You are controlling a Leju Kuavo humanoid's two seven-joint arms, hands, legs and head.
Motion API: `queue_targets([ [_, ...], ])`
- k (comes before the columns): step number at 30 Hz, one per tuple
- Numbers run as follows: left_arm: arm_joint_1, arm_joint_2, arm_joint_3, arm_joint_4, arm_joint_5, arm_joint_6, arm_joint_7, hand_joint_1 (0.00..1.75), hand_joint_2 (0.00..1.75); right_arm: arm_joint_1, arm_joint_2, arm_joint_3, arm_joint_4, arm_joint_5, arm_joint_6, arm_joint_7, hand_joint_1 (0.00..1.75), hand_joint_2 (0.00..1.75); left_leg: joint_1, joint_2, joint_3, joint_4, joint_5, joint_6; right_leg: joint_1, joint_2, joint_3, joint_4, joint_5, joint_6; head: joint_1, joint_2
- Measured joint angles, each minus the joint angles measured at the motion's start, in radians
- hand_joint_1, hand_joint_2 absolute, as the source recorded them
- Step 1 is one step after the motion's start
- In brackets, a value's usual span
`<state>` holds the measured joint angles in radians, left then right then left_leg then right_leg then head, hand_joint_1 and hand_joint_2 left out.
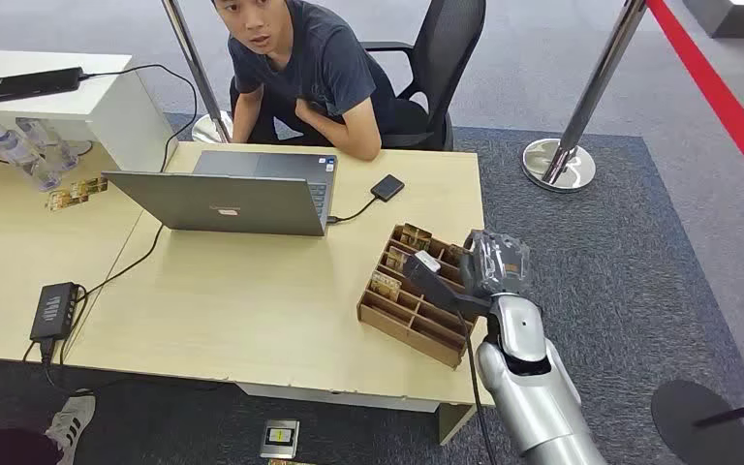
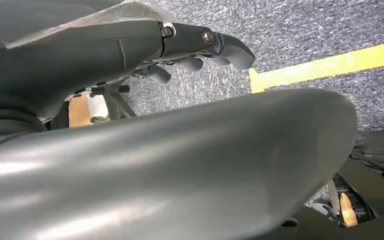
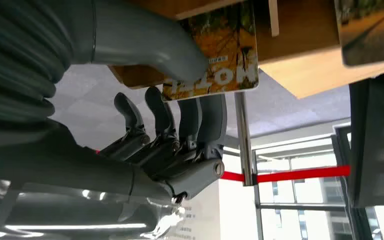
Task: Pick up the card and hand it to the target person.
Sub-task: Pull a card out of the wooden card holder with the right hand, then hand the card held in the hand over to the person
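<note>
A wooden card box [image 1: 399,312] with several slots stands at the right end of the table. My right hand [image 1: 492,262] is at the box's far right corner. In the right wrist view, the hand [image 3: 180,130] does not yet pinch a card with an autumn-leaf picture [image 3: 225,60]: the thumb touches one face and the dark fingers hang open below it. The card stands against the box's wood. A second card [image 3: 370,30] sits in a neighbouring slot. The person [image 1: 310,68] sits across the table. My left hand [image 2: 180,55] hangs over the carpet, holding nothing.
An open laptop [image 1: 232,194] stands mid-table with a small black device [image 1: 387,187] cabled to it. A power brick [image 1: 53,310] lies at the front left, bottles [image 1: 19,150] at the far left. A chrome stanchion [image 1: 562,160] stands right of the table. A shoe [image 1: 73,417] is on the floor.
</note>
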<state>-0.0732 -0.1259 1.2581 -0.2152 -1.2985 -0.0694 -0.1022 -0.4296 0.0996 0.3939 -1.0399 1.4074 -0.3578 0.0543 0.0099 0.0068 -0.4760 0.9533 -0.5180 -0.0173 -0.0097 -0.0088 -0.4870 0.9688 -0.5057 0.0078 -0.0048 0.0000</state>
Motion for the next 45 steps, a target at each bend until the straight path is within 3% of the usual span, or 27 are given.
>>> queue_targets([
  [5,0.000,0.000,0.000,0.000,0.003,0.000,0.000,0.00,0.00,0.020,-0.007,0.001,-0.041,0.003,-0.010,-0.016,1.74,1.75,0.000,0.000,0.000,0.000,0.000,0.000,0.000,0.000,0.000,0.000,0.000,0.000,0.000,0.000],
  [15,0.002,-0.001,0.001,0.000,0.026,0.005,-0.003,0.00,0.00,0.086,-0.048,0.014,-0.253,-0.023,-0.012,-0.064,1.75,1.75,0.000,0.000,0.000,0.000,0.000,0.000,0.000,0.000,0.000,0.000,0.000,0.000,0.000,0.000],
  [25,-0.001,-0.007,0.002,0.000,0.028,0.009,-0.003,0.00,0.00,0.050,-0.060,0.077,-0.339,-0.116,0.021,-0.116,1.75,1.75,0.000,0.000,0.000,0.000,0.000,0.000,0.000,0.000,0.000,0.001,0.000,0.000,0.000,0.000],
  [32,-0.008,-0.007,0.002,0.000,0.013,0.009,-0.004,0.00,0.00,-0.075,-0.002,0.116,-0.209,-0.174,0.041,-0.116,1.75,1.75,0.000,0.000,-0.001,0.000,0.002,-0.001,0.000,0.000,0.000,0.001,0.001,-0.001,0.000,0.000],
  [45,-0.011,-0.010,0.000,0.001,-0.009,0.015,0.013,0.00,0.00,-0.330,0.100,0.062,0.217,-0.115,-0.076,0.069,1.75,1.75,0.000,0.000,0.000,0.000,0.002,-0.002,0.000,0.000,-0.001,0.002,0.002,-0.002,0.000,0.000],
])
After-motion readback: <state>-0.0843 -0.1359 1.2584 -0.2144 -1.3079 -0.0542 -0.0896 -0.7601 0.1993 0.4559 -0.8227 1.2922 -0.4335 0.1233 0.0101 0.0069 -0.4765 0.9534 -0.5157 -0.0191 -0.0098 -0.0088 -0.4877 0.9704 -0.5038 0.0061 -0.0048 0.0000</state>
